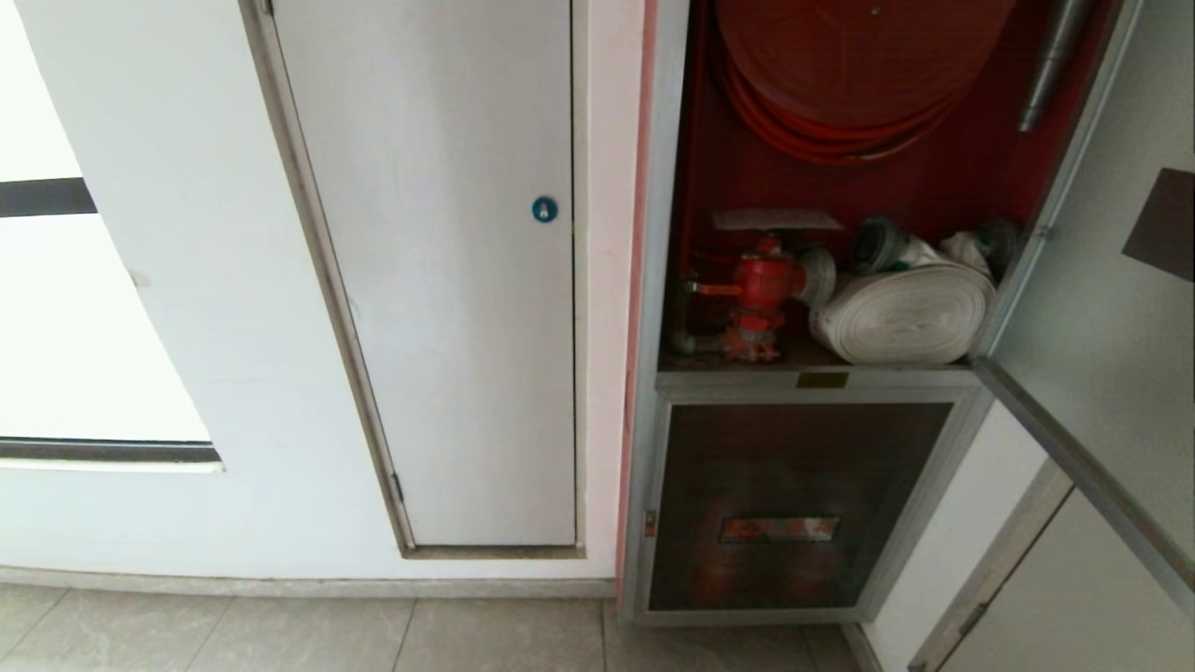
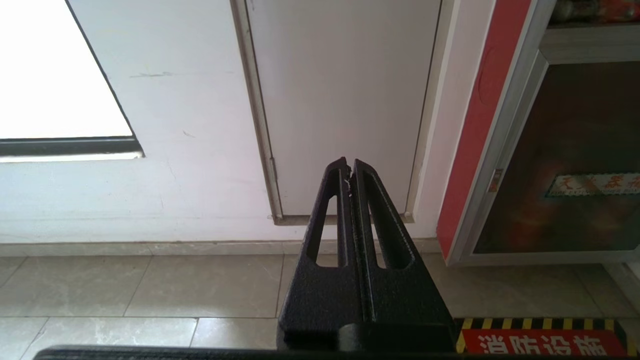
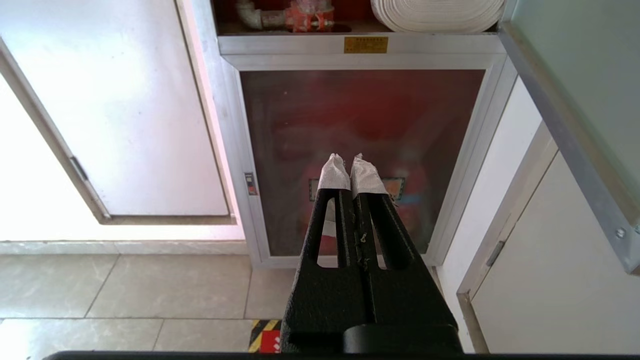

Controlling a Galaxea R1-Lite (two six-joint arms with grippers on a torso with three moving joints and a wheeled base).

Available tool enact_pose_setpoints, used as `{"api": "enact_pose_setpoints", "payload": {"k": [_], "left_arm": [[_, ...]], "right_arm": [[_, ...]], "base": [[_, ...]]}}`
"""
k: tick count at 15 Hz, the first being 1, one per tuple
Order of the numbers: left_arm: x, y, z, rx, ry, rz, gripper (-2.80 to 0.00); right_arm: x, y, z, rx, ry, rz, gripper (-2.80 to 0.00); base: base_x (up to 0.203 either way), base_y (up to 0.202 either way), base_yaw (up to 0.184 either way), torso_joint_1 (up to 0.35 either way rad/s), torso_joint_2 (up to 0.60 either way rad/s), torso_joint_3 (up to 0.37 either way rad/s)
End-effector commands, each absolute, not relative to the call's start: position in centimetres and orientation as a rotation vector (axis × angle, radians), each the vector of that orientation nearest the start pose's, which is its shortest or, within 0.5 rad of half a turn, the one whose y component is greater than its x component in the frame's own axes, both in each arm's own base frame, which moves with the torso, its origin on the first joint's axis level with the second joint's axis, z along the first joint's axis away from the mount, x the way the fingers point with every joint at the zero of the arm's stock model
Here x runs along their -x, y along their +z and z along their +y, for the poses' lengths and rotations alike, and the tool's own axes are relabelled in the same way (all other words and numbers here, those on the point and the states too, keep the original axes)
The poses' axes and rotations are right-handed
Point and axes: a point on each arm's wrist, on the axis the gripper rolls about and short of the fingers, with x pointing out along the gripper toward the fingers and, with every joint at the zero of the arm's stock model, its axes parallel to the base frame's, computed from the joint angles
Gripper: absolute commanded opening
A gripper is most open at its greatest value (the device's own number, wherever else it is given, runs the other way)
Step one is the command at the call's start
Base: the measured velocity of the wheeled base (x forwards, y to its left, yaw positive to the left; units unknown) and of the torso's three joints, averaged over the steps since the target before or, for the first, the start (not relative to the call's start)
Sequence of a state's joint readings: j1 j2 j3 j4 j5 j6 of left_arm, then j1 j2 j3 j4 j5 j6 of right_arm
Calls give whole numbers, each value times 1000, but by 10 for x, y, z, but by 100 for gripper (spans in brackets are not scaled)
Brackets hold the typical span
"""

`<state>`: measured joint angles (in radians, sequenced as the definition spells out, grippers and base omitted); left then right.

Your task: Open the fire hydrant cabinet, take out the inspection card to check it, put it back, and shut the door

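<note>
The fire hydrant cabinet (image 1: 840, 187) stands at the right of the wall, and its upper door (image 1: 1102, 308) is already swung out toward the near right, so the red inside shows: the hose reel (image 1: 859, 65) at the top, the red valve (image 1: 761, 289) and the white rolled hose (image 1: 901, 313) on the shelf. Opening looks done. A pale flat sheet (image 1: 777, 219) rests just above the valve (possibly the inspection card, though no print can be read on it). Neither hand holds anything: the left hand (image 2: 349, 167) has its fingers pressed together, low in front of the plain white door (image 1: 448, 280), and the right hand (image 3: 349, 162) is likewise pressed together, empty, before the lower dark panel (image 1: 794, 504). Whether the card check is over or still to come cannot be told; closing the door certainly remains.
</note>
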<state>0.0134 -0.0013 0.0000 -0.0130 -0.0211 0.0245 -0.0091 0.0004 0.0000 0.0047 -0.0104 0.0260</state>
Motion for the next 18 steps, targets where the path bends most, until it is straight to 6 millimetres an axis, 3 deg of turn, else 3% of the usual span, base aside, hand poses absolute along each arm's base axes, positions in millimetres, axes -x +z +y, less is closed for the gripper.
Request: {"api": "enact_pose_setpoints", "payload": {"k": [1, 14, 18], "left_arm": [[22, 75, -1, -25, -8, -6, -280], [22, 75, -1, -25, -8, -6, -280], [22, 75, -1, -25, -8, -6, -280]], "right_arm": [[23, 75, 0, -26, -20, 3, -280], [24, 79, 0, -13, -23, -8, -280], [32, 150, -1, -7, -54, -44, -280]], "base": [[0, 0, 0, 0, 0, 0], [0, 0, 0, 0, 0, 0], [0, 0, 0, 0, 0, 0]]}}
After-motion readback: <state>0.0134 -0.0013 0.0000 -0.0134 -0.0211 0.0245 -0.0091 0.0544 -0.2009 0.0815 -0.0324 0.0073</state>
